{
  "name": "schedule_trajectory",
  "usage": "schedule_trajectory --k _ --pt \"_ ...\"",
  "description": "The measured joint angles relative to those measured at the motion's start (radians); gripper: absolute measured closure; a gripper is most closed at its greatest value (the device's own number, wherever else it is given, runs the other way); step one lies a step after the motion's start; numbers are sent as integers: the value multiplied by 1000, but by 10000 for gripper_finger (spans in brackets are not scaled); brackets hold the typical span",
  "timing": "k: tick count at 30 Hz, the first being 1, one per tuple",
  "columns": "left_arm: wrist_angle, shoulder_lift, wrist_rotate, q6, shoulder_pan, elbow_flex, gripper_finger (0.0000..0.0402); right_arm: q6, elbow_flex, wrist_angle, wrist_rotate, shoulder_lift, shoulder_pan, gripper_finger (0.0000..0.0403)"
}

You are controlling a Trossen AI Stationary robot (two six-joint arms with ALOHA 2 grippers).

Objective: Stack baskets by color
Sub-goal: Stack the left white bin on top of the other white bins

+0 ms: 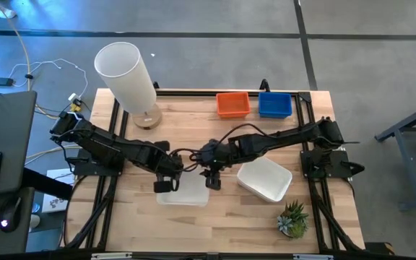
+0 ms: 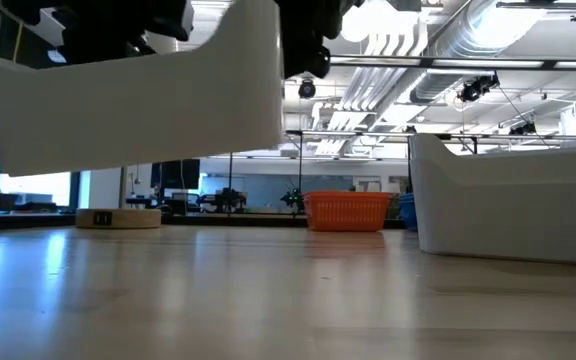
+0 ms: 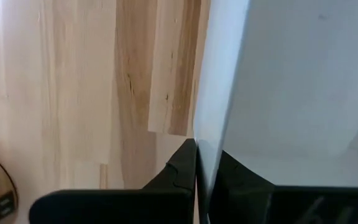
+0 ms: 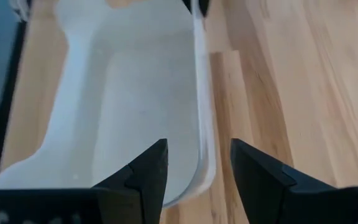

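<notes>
A white basket [image 1: 186, 193] [image 2: 138, 100] hangs above the table's near middle, with my left gripper [image 1: 166, 185] [image 3: 196, 149] shut on its left end. My right gripper [image 1: 212, 180] [image 4: 197, 155] is open at the basket's right end. Its fingers stand on either side of the rim [image 4: 202, 168], one over the inside and one outside, with gaps showing. A second white basket [image 1: 264, 179] [image 2: 508, 200] sits on its base to the right. An orange basket [image 1: 233, 105] and a blue basket [image 1: 274, 105] stand at the far edge. My left gripper pinches the thin wall [image 3: 205, 124] at the white basket's left end, one finger inside the basket and one outside. The fingers come from above, pointing steeply down. The basket is lifted clear of the table and slightly tilted, its bottom [image 2: 148, 155] well above the wood.
A tall white cylinder lamp [image 1: 125, 76] on a round wooden foot stands at the far left. A small potted plant [image 1: 292, 219] sits at the near right corner. Bare wood lies beneath the lifted basket and along the near edge [image 2: 268, 300].
</notes>
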Motion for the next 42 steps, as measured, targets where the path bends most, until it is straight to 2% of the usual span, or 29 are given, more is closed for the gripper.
schedule_trajectory --k 9,14,19,24,30,35,42 --pt "72 0 2 -121 -39 1 401 99 0 -37 16 0 4 253" --pt "147 0 -8 -120 -49 1 401 135 0 -44 -22 13 2 288" --pt "200 0 -54 -77 -48 2 401 142 1 -46 -109 43 2 334" --pt "208 1 -48 -59 -49 2 401 109 1 -56 -110 48 2 393" --pt "211 1 -57 -62 -48 2 397 103 1 -75 -73 42 3 400" --pt "213 0 -56 -63 -48 3 365 107 -1 -111 -70 40 8 402" --pt "206 -2 -34 -65 -49 3 290 116 -2 -205 -4 36 20 402"
